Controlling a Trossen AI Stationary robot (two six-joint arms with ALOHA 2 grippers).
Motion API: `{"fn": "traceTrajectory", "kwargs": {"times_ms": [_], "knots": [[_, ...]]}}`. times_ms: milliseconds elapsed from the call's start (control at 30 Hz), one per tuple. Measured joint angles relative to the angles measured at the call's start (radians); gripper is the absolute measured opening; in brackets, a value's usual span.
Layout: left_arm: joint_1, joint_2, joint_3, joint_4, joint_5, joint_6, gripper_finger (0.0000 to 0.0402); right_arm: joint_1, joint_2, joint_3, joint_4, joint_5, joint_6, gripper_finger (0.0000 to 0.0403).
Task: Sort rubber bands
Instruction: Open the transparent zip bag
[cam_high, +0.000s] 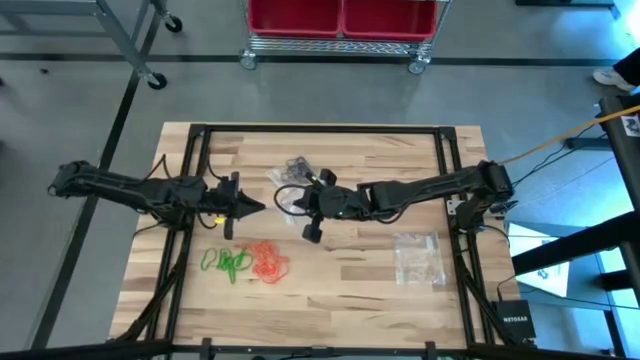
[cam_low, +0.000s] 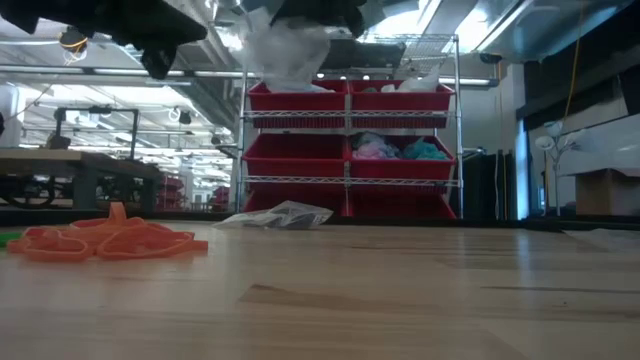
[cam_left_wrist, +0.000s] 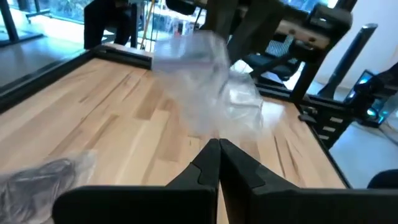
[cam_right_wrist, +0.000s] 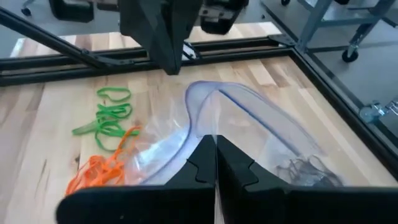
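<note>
Centre frame, high view: the wooden table (cam_high: 350, 300) fills the middle, with black frame rails running just inside its left, right and top edges. Bare wood lies open along the bottom centre and the upper left of the tabletop.

Left arm enters from the left edge, right arm from the right. Their tips meet near the table's middle, close together.

Right gripper (cam_right_wrist: 216, 146): fingers pressed together, pinching a clear bag (cam_right_wrist: 249, 118) whose mouth gapes open. The bag hangs clear of the wood.

Left gripper (cam_left_wrist: 219, 146): fingers closed tip to tip, just short of that same bag. It has no film pinched.

Second bag (cam_high: 294, 170) lies in the upper centre of the table with dark contents. A flat stack of clear bags (cam_high: 418, 256) lies right of centre, well inside the right rail.

Rubber bands: the orange pile (cam_high: 268, 262) and the green pile (cam_high: 225, 263) lie side by side, touching, lower left of centre and below the left gripper. Both are loose on the wood, well short of the bottom edge.
</note>
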Motion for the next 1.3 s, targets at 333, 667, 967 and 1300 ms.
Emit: {"fn": "traceTrajectory", "kwargs": {"times_ms": [333,667,967,1300], "knots": [[0.001,-0.012,-0.01,0.105,-0.002,-0.045,0.0012,-0.002,0.0,0.0,0.007,-0.029,0.01,0.0],[0.0,0.127,-0.01,0.258,0.029,-0.077,0.0136,-0.003,0.004,0.0,0.061,-0.036,-0.003,0.0],[0.001,0.169,0.008,0.301,0.028,-0.038,0.0166,-0.003,0.004,0.0,0.069,-0.058,-0.005,0.0],[0.001,0.24,0.05,0.269,0.028,0.094,0.0023,-0.002,0.004,0.0,0.08,-0.061,-0.002,0.0]]}}
